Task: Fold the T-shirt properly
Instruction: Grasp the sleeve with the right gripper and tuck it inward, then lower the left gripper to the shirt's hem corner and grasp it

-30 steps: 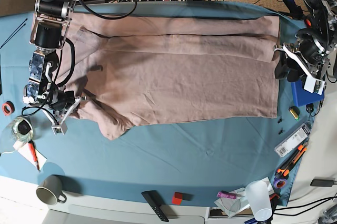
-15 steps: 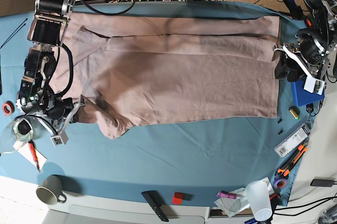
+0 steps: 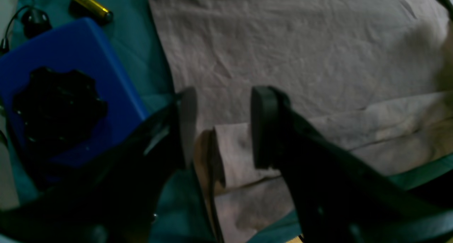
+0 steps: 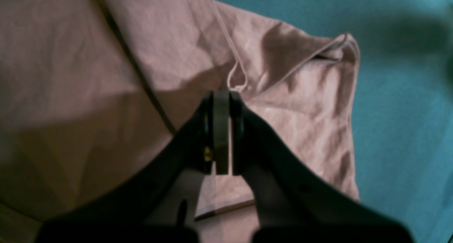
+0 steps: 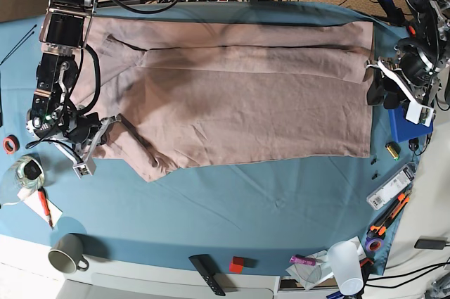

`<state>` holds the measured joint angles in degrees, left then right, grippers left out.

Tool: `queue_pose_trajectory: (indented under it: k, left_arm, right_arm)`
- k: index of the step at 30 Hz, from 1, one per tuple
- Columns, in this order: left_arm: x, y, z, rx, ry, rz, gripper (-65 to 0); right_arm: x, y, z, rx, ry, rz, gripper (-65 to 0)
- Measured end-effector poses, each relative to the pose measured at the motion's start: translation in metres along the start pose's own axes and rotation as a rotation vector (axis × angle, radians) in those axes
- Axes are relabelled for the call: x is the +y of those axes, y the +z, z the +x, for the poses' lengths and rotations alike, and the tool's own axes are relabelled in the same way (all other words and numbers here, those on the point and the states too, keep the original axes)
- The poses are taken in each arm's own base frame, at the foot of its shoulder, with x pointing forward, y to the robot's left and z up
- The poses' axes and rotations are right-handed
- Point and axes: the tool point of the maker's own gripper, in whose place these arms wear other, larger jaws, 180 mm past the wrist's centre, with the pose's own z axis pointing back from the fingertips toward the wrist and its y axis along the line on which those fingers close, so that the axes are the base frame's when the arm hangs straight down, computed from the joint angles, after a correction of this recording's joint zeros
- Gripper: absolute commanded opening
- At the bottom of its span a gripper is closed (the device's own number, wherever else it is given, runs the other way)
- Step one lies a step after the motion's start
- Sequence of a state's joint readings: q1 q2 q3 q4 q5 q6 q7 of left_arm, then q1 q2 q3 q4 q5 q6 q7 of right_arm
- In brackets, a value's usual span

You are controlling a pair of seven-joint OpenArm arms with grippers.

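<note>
Above the T-shirt's (image 5: 246,109) end nearest the blue box (image 5: 410,126), hovering with the left tool (image 3: 223,128) released and spread. At the T-shirt's opposite end, clenching a pinch of its fabric in the right tool (image 4: 228,97). Beneath the 2 tools, lying broad across the worktop (image 5: 246,207), with creases and long folds along the T-shirt's far side.

Grey mug (image 5: 67,253) at the desk's near left, just beside a red-and-white pen (image 5: 45,207) on white paper. Black brush-like tool (image 5: 207,274) near a small red block (image 5: 237,264). Farther right, white cup (image 5: 345,267) lying beside a purple tube (image 5: 303,260), below orange-handled pliers (image 5: 389,214).
</note>
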<state>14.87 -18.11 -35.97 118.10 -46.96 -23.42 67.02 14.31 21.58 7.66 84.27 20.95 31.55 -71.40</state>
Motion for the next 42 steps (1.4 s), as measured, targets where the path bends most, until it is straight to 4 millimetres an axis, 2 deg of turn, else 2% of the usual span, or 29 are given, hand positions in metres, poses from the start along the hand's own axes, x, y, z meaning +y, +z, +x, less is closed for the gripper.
queue_pose_trajectory:
  k: [6, 12, 18, 23, 26, 29, 33, 35, 39, 40, 42]
  left_arm:
    - [0.000, 0.000, 0.000, 0.000, 0.000, 0.000, -39.4]
    - [0.000, 0.000, 0.000, 0.000, 0.000, 0.000, -39.4]
    - [0.000, 0.000, 0.000, 0.000, 0.000, 0.000, -39.4]
    - [0.000, 0.000, 0.000, 0.000, 0.000, 0.000, -39.4]
    - [0.000, 0.000, 0.000, 0.000, 0.000, 0.000, -39.4]
    - [0.000, 0.000, 0.001, -0.004, 0.000, 0.000, -39.4]
    - [0.000, 0.000, 0.016, -0.083, -0.001, 0.000, -39.4]
    - [0.005, 0.000, 0.028, -0.124, -0.020, 0.031, -39.4]
    - [0.011, 0.000, 0.068, -0.242, -0.052, 0.062, -39.4]
    - [0.012, -0.003, 0.073, -0.250, -0.059, 0.066, -39.4]
    - [0.018, -0.020, 0.068, -0.201, -0.050, 0.091, -39.4]
  right_arm:
    - [0.014, 0.002, -0.018, 0.065, 0.064, 0.054, -65.0]
    - [0.048, 0.020, -0.009, -0.042, 0.145, 0.147, -65.0]
    - [0.074, 0.020, -0.047, 0.026, 0.175, 0.235, -65.0]
    - [0.096, 0.033, -0.052, -0.006, 0.205, 0.286, -65.0]
    - [0.101, 0.039, -0.054, -0.014, 0.225, 0.282, -65.0]
    - [0.096, 0.042, -0.048, -0.056, 0.206, 0.273, -65.0]
    - [0.076, 0.048, -0.045, -0.082, 0.160, 0.223, -65.0]
    - [0.066, 0.051, -0.045, -0.092, 0.137, 0.200, -65.0]
    - [0.052, 0.057, -0.044, -0.108, 0.103, 0.164, -65.0]
    - [0.051, 0.057, -0.044, -0.109, 0.100, 0.160, -65.0]
    - [0.049, 0.058, -0.045, -0.107, 0.100, 0.153, -65.0]
